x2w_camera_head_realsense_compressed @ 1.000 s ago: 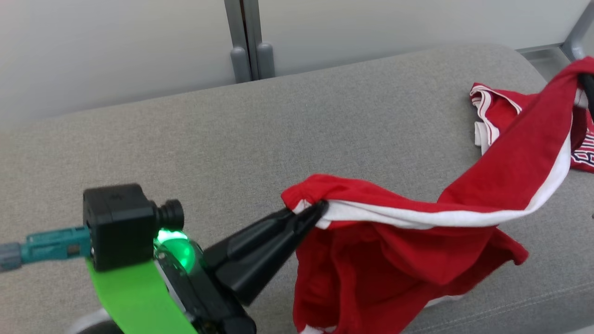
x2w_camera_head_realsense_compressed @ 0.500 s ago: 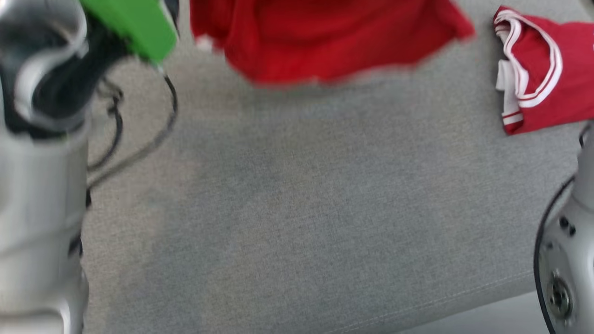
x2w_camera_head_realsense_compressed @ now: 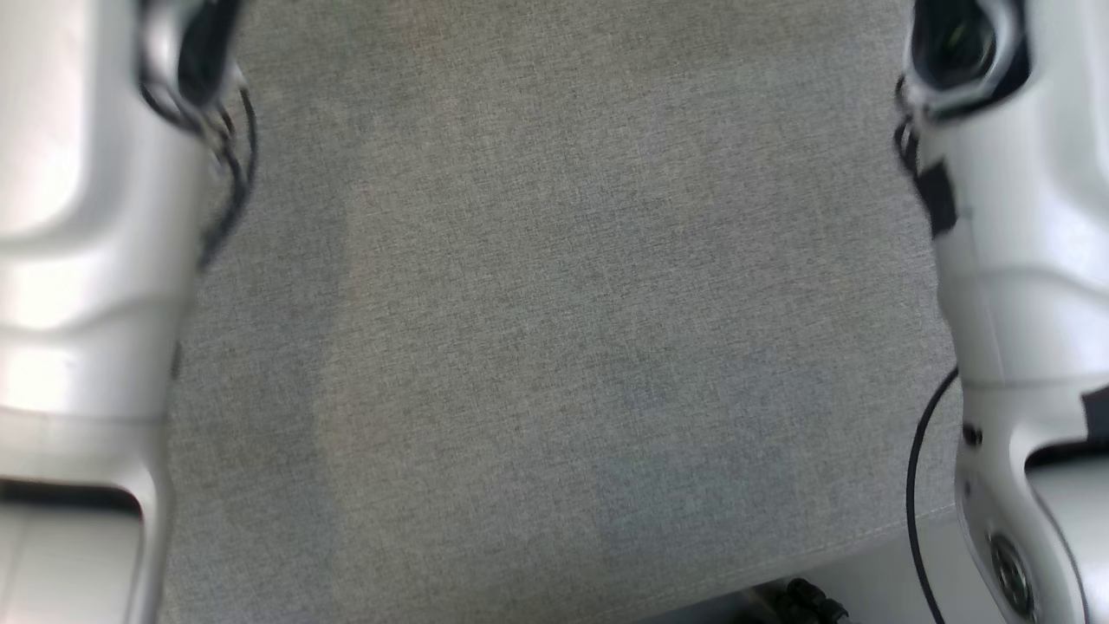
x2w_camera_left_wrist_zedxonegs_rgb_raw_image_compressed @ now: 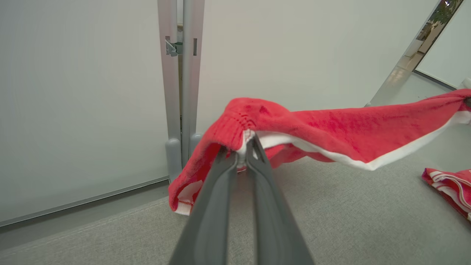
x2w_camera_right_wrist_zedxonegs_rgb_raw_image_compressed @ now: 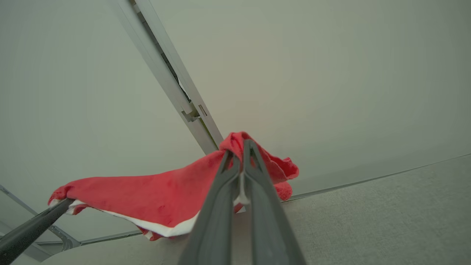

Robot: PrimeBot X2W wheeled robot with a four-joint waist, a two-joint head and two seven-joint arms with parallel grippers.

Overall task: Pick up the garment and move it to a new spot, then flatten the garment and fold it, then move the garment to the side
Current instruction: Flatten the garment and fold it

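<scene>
Head view: grey fabric surface

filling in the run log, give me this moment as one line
left fingers: shut on red garment | right fingers: shut on red garment | state: stretched between both, over grey cushion

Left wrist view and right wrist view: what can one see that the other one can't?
Left wrist view, not the right: the left gripper up close, shut on the red garment at its white hem, and a second red-and-white garment lying on the grey cushion.
Right wrist view, not the left: the right gripper up close, shut on the garment's other end.
Both: the red garment stretched in the air above the grey cushion, the pale wall and its grey post.
</scene>
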